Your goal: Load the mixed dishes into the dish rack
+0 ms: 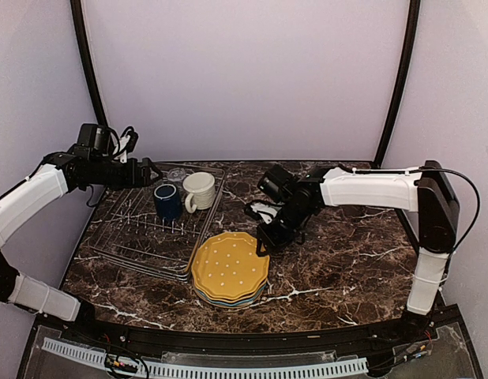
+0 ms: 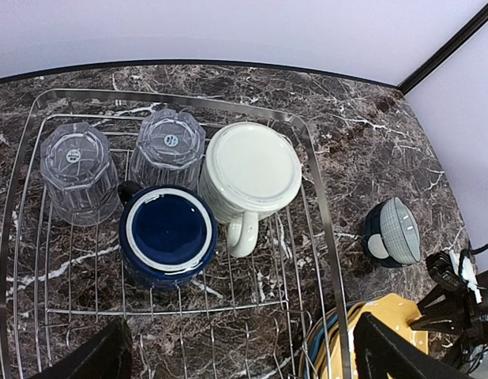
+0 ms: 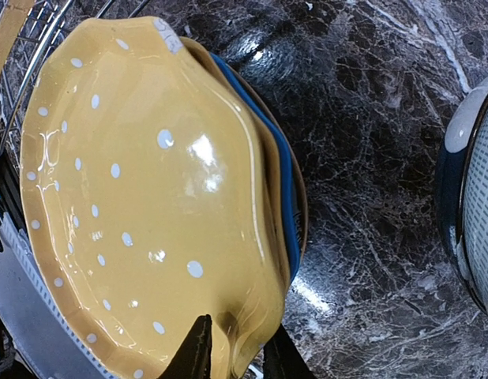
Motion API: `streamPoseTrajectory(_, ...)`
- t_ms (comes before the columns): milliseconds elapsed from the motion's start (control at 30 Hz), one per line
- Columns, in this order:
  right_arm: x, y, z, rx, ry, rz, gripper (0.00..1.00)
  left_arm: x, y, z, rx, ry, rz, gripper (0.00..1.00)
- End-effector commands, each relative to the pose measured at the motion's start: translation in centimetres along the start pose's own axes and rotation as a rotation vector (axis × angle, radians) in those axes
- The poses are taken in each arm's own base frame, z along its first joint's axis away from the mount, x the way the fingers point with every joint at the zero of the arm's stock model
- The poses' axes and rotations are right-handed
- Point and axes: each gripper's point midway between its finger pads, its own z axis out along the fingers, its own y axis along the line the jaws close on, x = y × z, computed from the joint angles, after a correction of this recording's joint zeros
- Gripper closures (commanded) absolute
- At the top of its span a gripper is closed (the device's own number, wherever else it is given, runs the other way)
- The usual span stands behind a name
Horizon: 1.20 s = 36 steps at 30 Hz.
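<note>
The yellow white-dotted plate (image 1: 230, 264) (image 3: 149, 197) tops a stack with a blue plate (image 3: 287, 189) under it, in front of the dish rack (image 1: 125, 237) (image 2: 315, 174). My right gripper (image 1: 264, 243) (image 3: 232, 339) is closing on the yellow plate's right rim, one finger above and one below. In the rack stand, mouth down, a navy mug (image 1: 167, 201) (image 2: 167, 233), a cream ribbed mug (image 1: 199, 189) (image 2: 252, 170) and two glass tumblers (image 2: 78, 170) (image 2: 169, 146). My left gripper (image 1: 149, 172) (image 2: 240, 359) hovers open over the rack, holding nothing.
A bowl (image 2: 392, 230) (image 3: 473, 197), dark outside and pale checked inside, sits on the marble table (image 1: 347, 260) right of the rack, partly behind my right arm in the top view. The rack's front rows of prongs (image 2: 189, 316) hold nothing.
</note>
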Motion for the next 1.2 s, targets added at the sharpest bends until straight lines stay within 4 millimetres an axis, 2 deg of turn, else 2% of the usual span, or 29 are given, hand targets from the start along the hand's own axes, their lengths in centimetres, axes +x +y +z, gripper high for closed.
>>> streamPoseTrajectory(0,0.1,0.1,0.5,0.022,0.01,0.034,0.79,0.1,-0.6,-0.4,0.029,-0.01,0.001,0.03)
streamPoseTrajectory(300,0.2,-0.5,0.8,0.058,0.014,0.093,0.8,0.2,-0.7,-0.6,0.034,-0.014,0.007,0.03)
streamPoseTrajectory(400,0.3,-0.8,0.7,0.077,0.016,0.109,0.85,0.3,-0.7,-0.6,0.035,-0.012,0.011,0.03)
streamPoseTrajectory(567,-0.2,-0.7,0.1,0.088,-0.007,0.127,1.0,0.1,-0.8,-0.7,0.036,-0.017,0.014,0.03)
streamPoseTrajectory(633,-0.6,-0.6,-0.4,0.092,-0.021,0.129,1.0,0.0,-0.8,-0.8,0.034,-0.021,0.018,0.03)
streamPoseTrajectory(900,-1.9,-0.6,-3.3,0.129,-0.082,0.121,1.0,-0.1,-1.5,-1.1,0.071,-0.028,0.04,0.01)
streamPoseTrajectory(1167,-3.0,-1.3,-7.5,0.09,-0.184,0.115,1.0,0.2,-4.6,-1.3,0.268,-0.067,0.041,0.01)
